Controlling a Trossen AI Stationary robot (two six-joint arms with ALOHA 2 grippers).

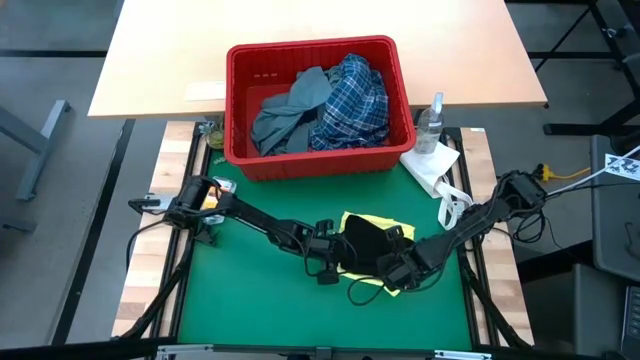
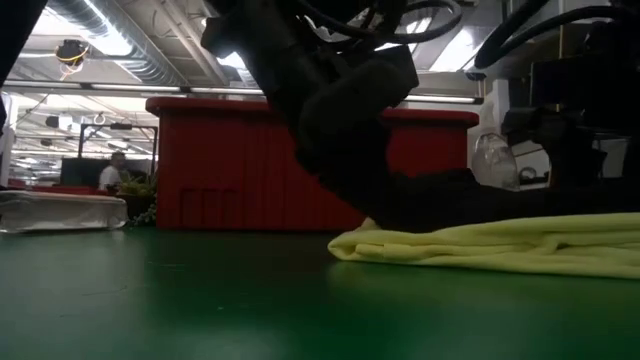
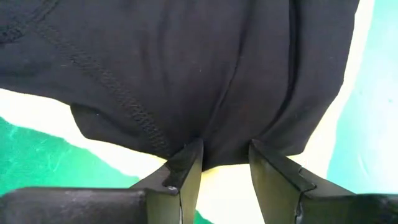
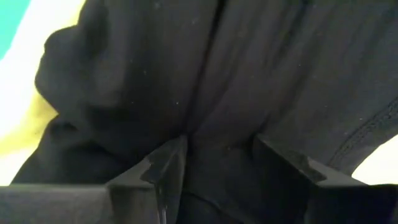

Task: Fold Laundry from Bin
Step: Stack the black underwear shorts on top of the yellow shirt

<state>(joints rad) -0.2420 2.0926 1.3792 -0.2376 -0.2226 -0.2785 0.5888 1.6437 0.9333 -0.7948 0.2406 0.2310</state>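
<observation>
A dark navy garment [image 1: 365, 238] lies bunched over a small yellow garment [image 1: 395, 228] that is folded in layers in the middle of the green mat [image 1: 260, 300]. My left gripper [image 1: 343, 252] is shut on the navy garment's left side and my right gripper [image 1: 390, 262] on its near right side. In the low view the navy cloth [image 2: 450, 195] sits on the yellow garment [image 2: 500, 245]. The red bin [image 1: 390, 150] stands at the mat's far edge. It holds a grey-blue garment [image 1: 290, 110] and a blue-white plaid shirt [image 1: 350, 100]. My left gripper [image 3: 227, 165] pinches a bunched edge of the navy garment [image 3: 217, 146] between its two fingertips, slanting down from the table's left. Creases run out from the pinch and a stitched hem [image 3: 106, 87] lies beside it. The cloth hangs slack onto the yellow garment. My right gripper [image 4: 217, 155] pinches a gathered fold of the navy garment [image 4: 214, 134] between its two fingers, pointing steeply down from the right. Folds in the cloth run together at the pinch. One layer or several, I cannot tell. The rest of the cloth sags onto the yellow garment.
A clear spray bottle [image 1: 432, 120] and a white paper towel [image 1: 432, 165] stand right of the bin, at the mat's far right corner. A light wooden table [image 1: 160, 60] lies behind. Bare green mat stretches along the near and left sides. A person [image 2: 112, 172] shows far off in the room.
</observation>
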